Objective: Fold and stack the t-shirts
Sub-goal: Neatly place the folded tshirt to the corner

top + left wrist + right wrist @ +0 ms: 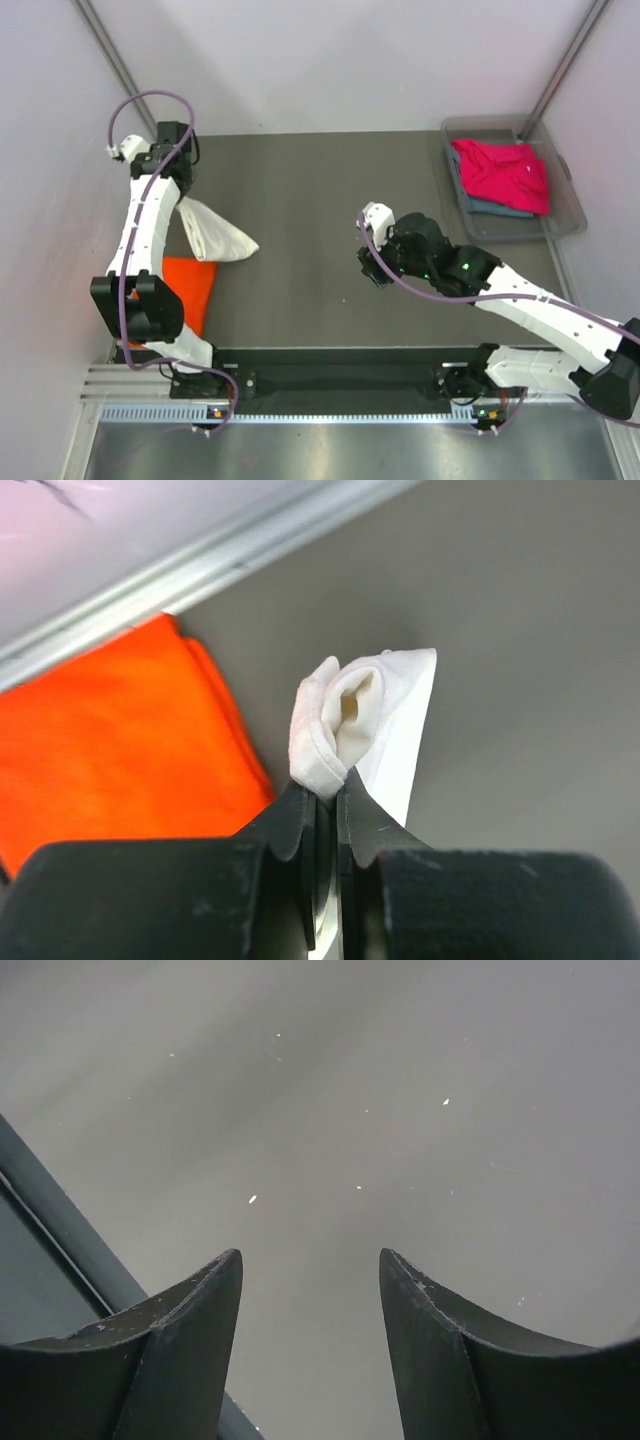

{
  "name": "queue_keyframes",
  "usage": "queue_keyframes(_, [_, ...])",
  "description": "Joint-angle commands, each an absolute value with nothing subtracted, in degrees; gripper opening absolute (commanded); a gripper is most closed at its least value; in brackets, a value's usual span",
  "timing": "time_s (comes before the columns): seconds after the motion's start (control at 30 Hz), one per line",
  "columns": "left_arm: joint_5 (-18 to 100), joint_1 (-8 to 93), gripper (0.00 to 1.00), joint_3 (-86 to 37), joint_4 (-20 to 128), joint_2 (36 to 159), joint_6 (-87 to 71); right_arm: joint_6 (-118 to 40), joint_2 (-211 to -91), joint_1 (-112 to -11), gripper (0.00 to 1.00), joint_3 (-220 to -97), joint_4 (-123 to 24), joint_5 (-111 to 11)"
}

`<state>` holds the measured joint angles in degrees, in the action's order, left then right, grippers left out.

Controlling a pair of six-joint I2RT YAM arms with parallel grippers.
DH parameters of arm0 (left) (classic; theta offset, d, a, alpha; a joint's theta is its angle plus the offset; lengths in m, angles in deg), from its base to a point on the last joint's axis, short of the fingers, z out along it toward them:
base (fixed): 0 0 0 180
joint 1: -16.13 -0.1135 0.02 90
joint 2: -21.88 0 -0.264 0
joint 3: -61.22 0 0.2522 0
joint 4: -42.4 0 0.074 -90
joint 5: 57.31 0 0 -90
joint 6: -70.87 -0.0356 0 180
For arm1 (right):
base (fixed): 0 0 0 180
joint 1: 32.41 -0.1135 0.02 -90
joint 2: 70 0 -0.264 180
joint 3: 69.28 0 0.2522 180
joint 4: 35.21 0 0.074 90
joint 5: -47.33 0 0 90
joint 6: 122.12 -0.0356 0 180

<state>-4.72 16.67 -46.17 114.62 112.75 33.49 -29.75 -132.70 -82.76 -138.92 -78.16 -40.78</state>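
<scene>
My left gripper (326, 785) is shut on a bunched edge of the cream-white t-shirt (365, 725) and holds it up off the table; in the top view the shirt (215, 232) hangs from the left arm at the table's left side. The orange t-shirt (188, 290) lies folded flat at the near left and shows beside the white one in the left wrist view (120, 745). My right gripper (310, 1260) is open and empty over bare table near the middle (372, 262). A magenta-pink t-shirt (505, 172) lies on a grey-blue one (492, 208) in the bin.
A clear plastic bin (570, 215) stands at the back right corner of the dark table (320, 190). White walls close in the left, back and right. A metal rail (300, 410) runs along the near edge by the arm bases.
</scene>
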Motion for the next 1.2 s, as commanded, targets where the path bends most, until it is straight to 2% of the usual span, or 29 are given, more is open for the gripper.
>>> queue_keyframes(0.0, [-6.5,12.4,0.0,-46.2,115.1,112.0,29.7,-30.3,-130.6,-82.3,0.57,-138.9,-78.1,-40.4])
queue_keyframes(0.53, [-8.1,5.1,0.0,-43.9,119.3,107.1,28.3,-30.0,-134.8,-82.3,0.55,-141.2,-76.9,-42.5])
queue_keyframes(1.17, [-9.0,1.7,0.0,-41.0,120.4,102.8,25.4,-31.5,-133.4,-82.3,0.54,-138.6,-75.9,-46.3])
